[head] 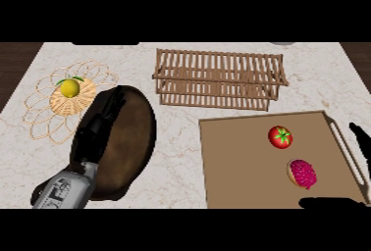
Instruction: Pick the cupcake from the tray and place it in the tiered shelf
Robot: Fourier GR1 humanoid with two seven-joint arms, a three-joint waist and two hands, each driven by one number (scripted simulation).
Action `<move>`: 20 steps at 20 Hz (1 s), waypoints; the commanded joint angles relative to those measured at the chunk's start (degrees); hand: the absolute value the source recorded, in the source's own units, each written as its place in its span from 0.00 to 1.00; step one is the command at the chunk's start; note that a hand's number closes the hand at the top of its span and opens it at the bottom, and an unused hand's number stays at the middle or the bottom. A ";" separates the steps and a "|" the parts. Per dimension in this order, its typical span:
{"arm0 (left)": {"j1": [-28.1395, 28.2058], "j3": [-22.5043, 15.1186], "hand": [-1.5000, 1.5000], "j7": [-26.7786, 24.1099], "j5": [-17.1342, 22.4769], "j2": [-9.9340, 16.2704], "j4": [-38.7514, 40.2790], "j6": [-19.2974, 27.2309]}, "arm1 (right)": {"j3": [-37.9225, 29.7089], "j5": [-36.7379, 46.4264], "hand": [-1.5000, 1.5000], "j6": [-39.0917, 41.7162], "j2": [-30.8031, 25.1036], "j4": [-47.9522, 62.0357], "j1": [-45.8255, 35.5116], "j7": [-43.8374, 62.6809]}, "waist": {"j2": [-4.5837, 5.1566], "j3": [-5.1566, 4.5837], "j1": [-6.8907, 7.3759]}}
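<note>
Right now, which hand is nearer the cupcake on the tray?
Right. The right hand shows at the tray's right edge, just beside the cupcake. The left hand lies far to the left, over the dark round pan.

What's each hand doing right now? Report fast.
Left hand: open, fingers straight over the dark round plate, holding nothing.
Right hand: only dark bits at the tray edge; cannot be told.

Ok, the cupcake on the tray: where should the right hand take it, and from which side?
Judging from this view, grip the cupcake round its pale base, below the pink frosting, coming from the tray's right edge, where the right hand already shows. The tomato sits clear on the far side, so a side approach looks unobstructed.
</note>
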 commanded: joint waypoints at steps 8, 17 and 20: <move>0.93 1.42 0.50 1.50 -2.92 -1.71 -1.40 -0.95 | 0.19 4.87 0.00 4.34 6.47 1.69 1.28 4.23 | -0.05 0.02 -0.27; 5.39 2.40 0.50 -1.00 -4.61 -3.17 -3.29 -2.31 | -2.49 7.17 0.00 7.55 11.00 9.68 -3.12 0.92 | -0.03 0.02 0.07; 0.88 4.46 0.50 -1.96 -4.55 -3.75 1.26 -3.69 | 0.00 10.23 0.00 8.57 13.17 9.33 -2.19 2.43 | -0.01 0.01 -0.14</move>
